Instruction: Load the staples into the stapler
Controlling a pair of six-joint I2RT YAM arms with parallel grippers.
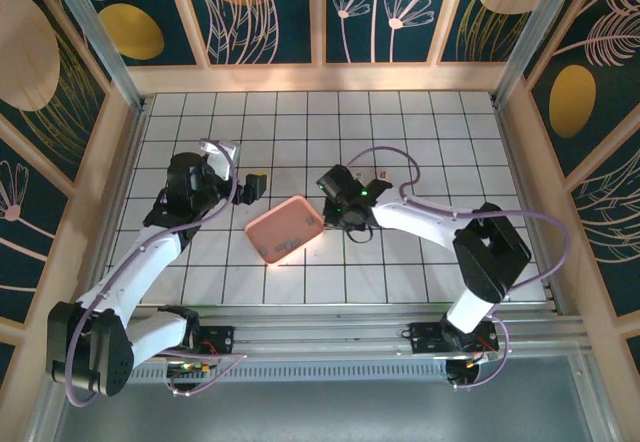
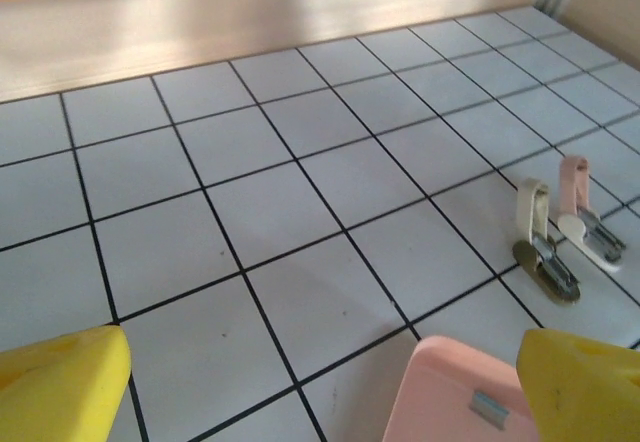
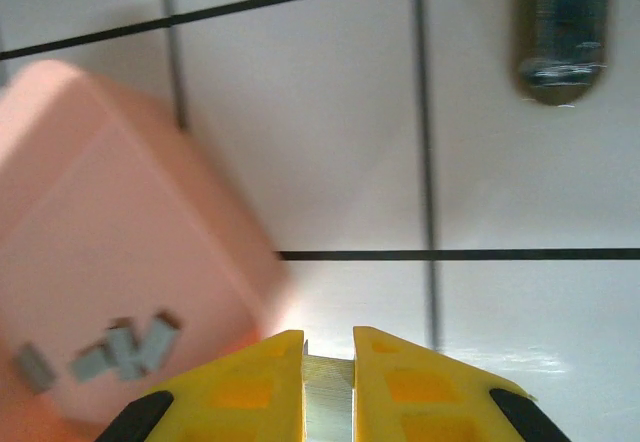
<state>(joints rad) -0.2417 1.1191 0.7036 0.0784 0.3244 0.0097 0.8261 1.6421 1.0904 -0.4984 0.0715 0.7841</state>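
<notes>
Right gripper [image 1: 328, 206], seen from above, reaches in from the right and hangs just beside the right edge of a pink tray [image 1: 285, 230], which lies near the middle of the white tiled table [image 1: 420, 122]. Left gripper [image 1: 250, 190] hovers just off the tray's upper left edge. From the left wrist, 2 yellow fingers [image 2: 60, 382] sit at the bottom corners of the view with a wide gap between them, holding nothing. A corner of the tray rises between them with 1 small grey staple piece [image 2: 488, 409] lying on it. Farther along the tiles, to the right, the stapler [image 2: 548, 257] lies open with a cream arm raised over its metal channel. A pale pink and white piece [image 2: 578, 207] sits just beside it. From the right wrist, the right gripper's 2 yellow fingers [image 3: 265, 382] are closed on a thin grey staple strip [image 3: 328, 397], pinched between them above bare tile. Loose staples [image 3: 130, 347], 4 or 5 grey bits, lie scattered in the blurred tray at the lower left. Part of the stapler, blurred, shows at the upper right, well apart from the held strip.
</notes>
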